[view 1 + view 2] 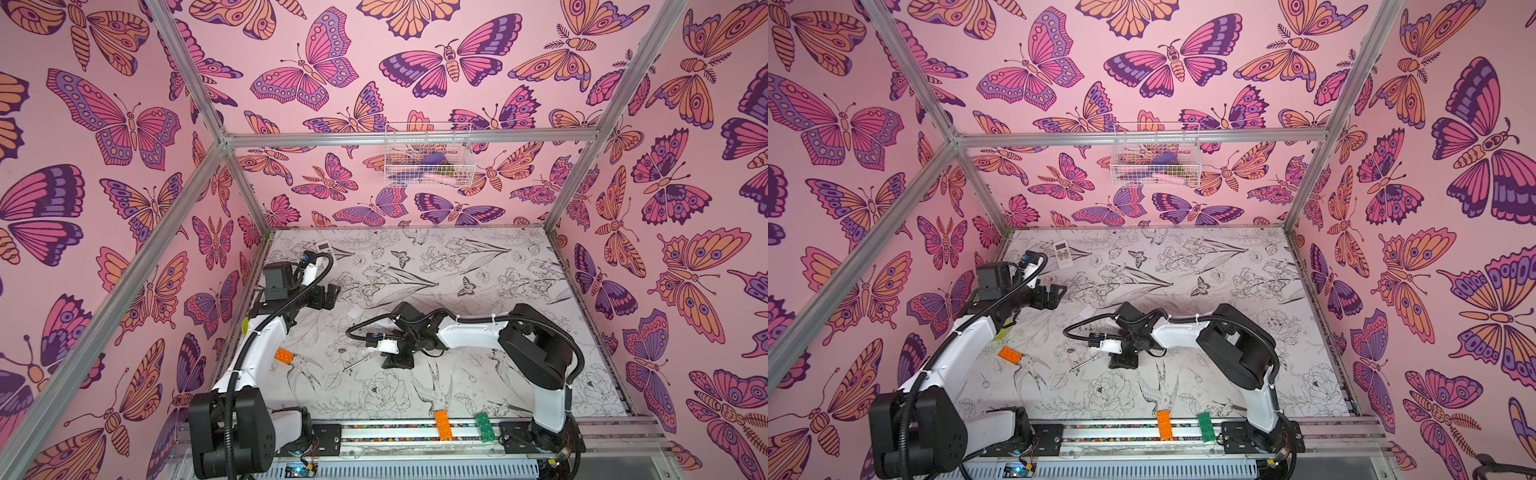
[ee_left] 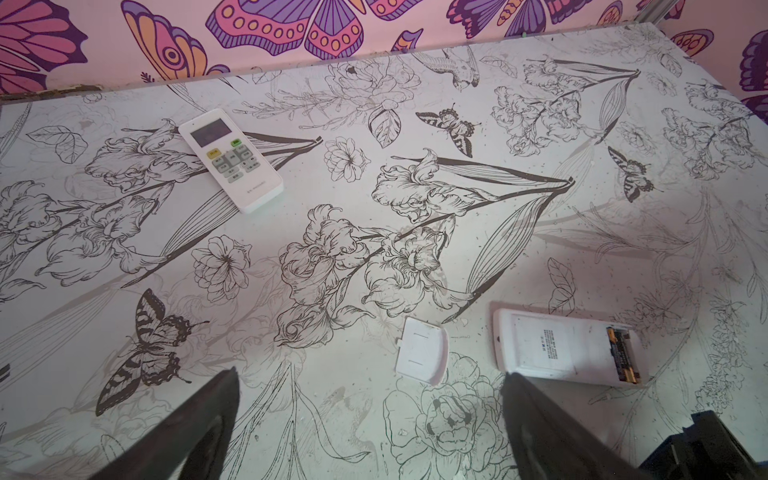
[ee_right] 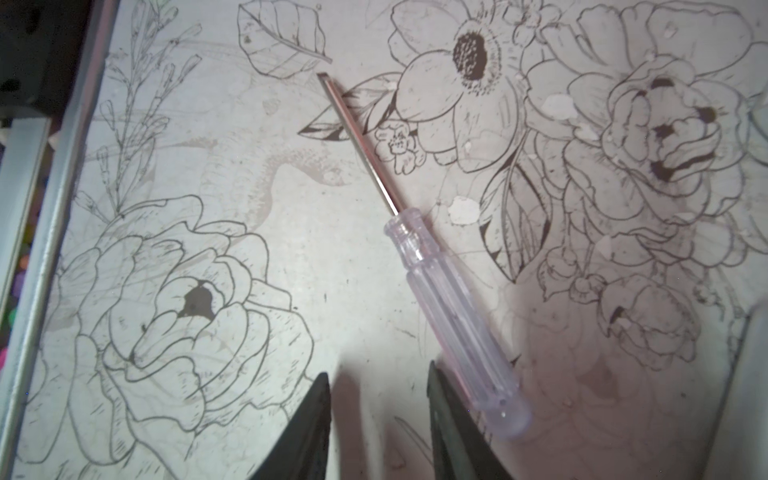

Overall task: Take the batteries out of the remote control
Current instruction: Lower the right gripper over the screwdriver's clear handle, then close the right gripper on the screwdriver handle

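In the left wrist view a white remote control (image 2: 569, 349) lies face down with its compartment open. Black and gold batteries (image 2: 621, 353) sit inside it. Its loose white cover (image 2: 422, 355) lies beside it on the table. My left gripper (image 2: 370, 415) hovers open and empty, short of the cover (image 1: 356, 311). My right gripper (image 3: 378, 395) is low over the table, jaws apart with nothing between them. A clear-handled screwdriver (image 3: 453, 303) lies just outside one finger. In both top views the right arm hides part of the open remote.
A second white remote (image 2: 230, 160) lies face up near the back left (image 1: 1063, 251). An orange brick (image 1: 284, 355) sits by the left arm. Orange (image 1: 442, 424) and green (image 1: 484, 424) bricks lie on the front rail. A wire basket (image 1: 428, 160) hangs on the back wall.
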Available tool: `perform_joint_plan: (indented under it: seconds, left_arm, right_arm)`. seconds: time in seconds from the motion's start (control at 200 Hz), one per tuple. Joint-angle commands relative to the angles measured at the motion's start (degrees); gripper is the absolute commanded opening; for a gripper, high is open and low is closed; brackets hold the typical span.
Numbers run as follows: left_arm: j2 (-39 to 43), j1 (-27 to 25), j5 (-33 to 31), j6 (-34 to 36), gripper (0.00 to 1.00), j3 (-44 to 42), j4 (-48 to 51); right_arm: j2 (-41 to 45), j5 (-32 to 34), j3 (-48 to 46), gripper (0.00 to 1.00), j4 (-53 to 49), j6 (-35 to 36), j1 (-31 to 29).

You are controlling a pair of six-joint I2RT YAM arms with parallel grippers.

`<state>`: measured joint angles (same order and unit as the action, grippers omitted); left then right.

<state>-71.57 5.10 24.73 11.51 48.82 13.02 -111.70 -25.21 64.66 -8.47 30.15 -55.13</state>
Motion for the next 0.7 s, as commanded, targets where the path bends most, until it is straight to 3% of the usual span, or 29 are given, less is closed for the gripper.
perform_joint_plan:
  seconds: [0.0,0.095,0.29,0.696]
  left_arm:
    - [1.1,0.8,1.7,-0.2,1.0,-0.8,-0.1]
    - [1.1,0.9,2.4,0.4,1.0,-1.6,-1.5]
    - [1.2,1.5,2.1,0.2,1.0,-1.5,-1.1]
    - [1.5,2.4,2.6,-0.2,1.0,-1.7,-1.2]
  right_arm:
    - [2.2,-3.4,3.0,0.4,-8.0,6.4,-0.3]
    - [2.5,-5.8,4.2,0.42,-9.5,9.7,-0.2]
    - [-1.1,-4.2,9.0,0.44,-9.8,12.6,0.4]
    - [-7.3,-5.4,13.9,0.46,-11.2,14.5,2.3]
